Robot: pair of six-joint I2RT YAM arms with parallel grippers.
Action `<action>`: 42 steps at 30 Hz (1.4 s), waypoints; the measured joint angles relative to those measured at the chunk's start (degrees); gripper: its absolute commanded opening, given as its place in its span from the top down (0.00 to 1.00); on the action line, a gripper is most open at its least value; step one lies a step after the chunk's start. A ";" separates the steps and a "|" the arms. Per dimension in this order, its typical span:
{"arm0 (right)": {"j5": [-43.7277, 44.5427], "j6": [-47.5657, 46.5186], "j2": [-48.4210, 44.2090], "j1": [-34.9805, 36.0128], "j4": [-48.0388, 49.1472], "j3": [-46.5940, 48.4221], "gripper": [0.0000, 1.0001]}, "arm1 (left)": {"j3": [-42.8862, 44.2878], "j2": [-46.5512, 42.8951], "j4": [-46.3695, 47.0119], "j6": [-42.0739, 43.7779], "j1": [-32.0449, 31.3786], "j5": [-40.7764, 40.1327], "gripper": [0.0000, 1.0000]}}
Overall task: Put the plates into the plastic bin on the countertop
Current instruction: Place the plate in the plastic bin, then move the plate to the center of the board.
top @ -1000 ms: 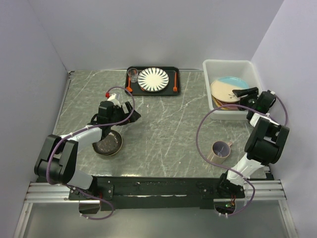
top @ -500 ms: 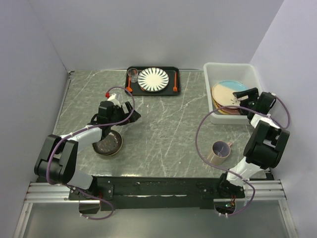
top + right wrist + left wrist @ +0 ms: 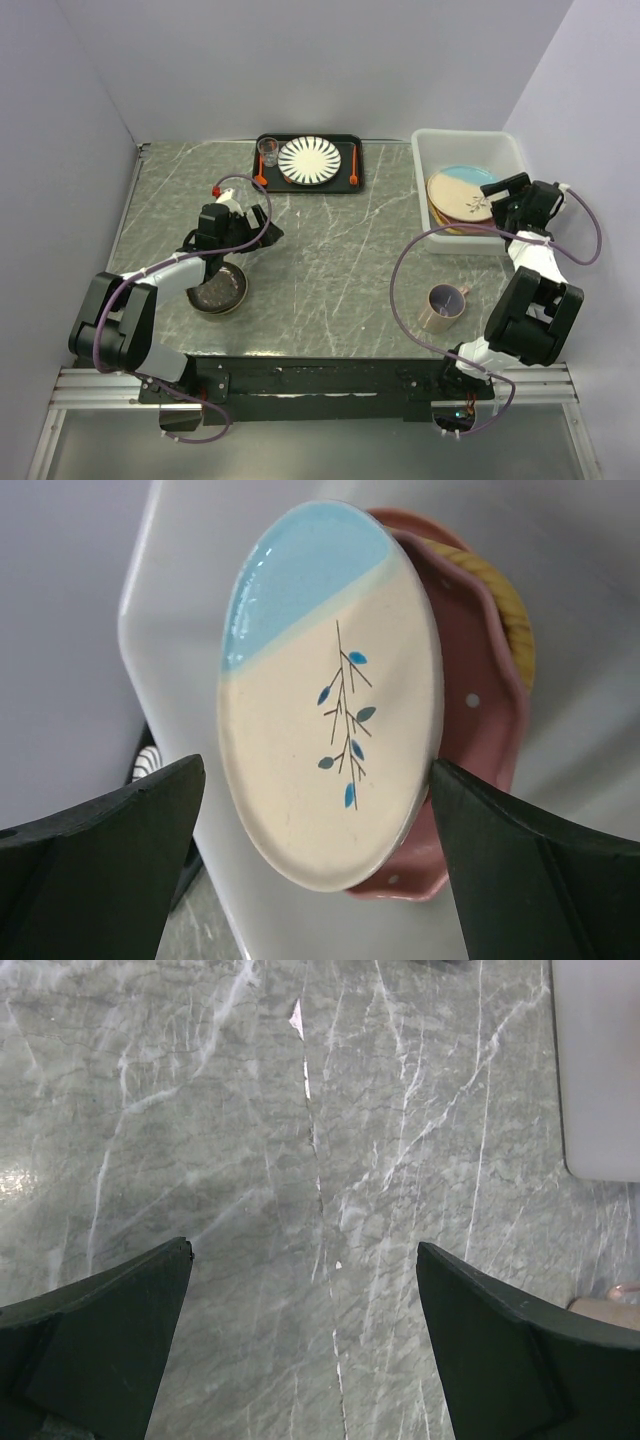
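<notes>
The plastic bin [image 3: 424, 165] is sitting at two o'clock on the countertop [image 3: 340, 250], holding the blue-cream leaf plate [image 3: 330, 690] atop the pink dotted plate [image 3: 480, 730] and the tan woven plate [image 3: 507, 605]. The right gripper [image 3: 495, 197] is hovering at the stack's three o'clock edge, jaws spread and empty. The left gripper [image 3: 265, 228] is also hanging with jaws spread, with the dark patterned plate [image 3: 218, 288] lying at its seven o'clock.

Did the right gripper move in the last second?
Yes. In the top view the right gripper has pulled back to the right, farther from the black tray. It has come off the blue-and-cream plate in the bin, with its jaws open.
</notes>
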 measured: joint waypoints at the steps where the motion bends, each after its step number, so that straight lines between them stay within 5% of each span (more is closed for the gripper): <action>1: 0.15 -0.13 0.00 0.07 -0.44 0.00 0.00 | 0.00 0.00 -0.11 0.00 0.00 -0.13 0.01; 18: 2.47 -0.07 -8.24 1.44 0.48 -4.31 0.00 | 0.00 -0.96 -1.53 0.57 0.00 -2.51 0.01; 30: 6.75 -4.68 -13.18 18.03 -2.64 3.06 0.00 | 0.02 -0.98 -4.46 0.55 0.00 -5.55 0.01; 42: 6.73 -6.21 -6.16 33.35 -3.69 5.44 0.00 | 0.48 -2.21 -9.25 -0.50 0.98 -10.67 0.01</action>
